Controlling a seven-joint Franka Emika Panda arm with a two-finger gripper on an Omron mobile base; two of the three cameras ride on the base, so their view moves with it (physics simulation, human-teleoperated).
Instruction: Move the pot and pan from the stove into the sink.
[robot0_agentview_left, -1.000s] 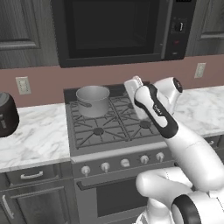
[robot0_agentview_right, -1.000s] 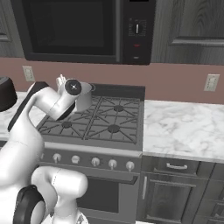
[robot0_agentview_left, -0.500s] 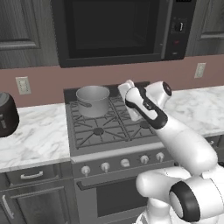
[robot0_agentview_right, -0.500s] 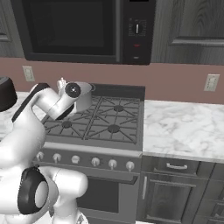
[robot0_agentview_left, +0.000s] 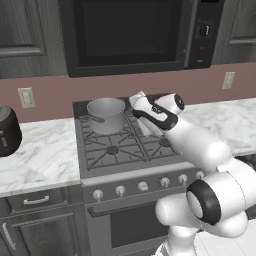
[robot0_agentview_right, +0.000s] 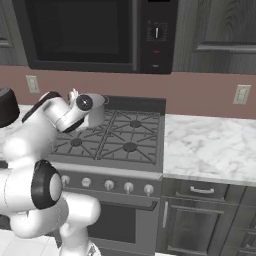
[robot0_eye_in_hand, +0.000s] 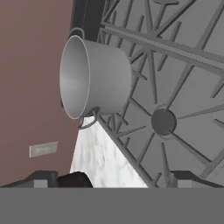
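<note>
Pot (robot0_agentview_left: 106, 113) sits on the stove's (robot0_agentview_left: 120, 150) back-left burner; nothing in it. Gripper (robot0_agentview_left: 138, 98) hangs just beside it, jaws spread wide, holding nothing.

The grey metal pot (robot0_agentview_left: 106, 114) stands upright and empty on the back left burner of the stove (robot0_agentview_left: 120, 150), near the wall. The stove's dark grates lie above a row of round silver knobs.

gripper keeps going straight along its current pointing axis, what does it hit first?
Probably the stove grate. In the hand view the gripper is open and looks onto the grates near a burner cap, with the pot off to one side of that line. Depth is unclear, so this is a guess.
</note>
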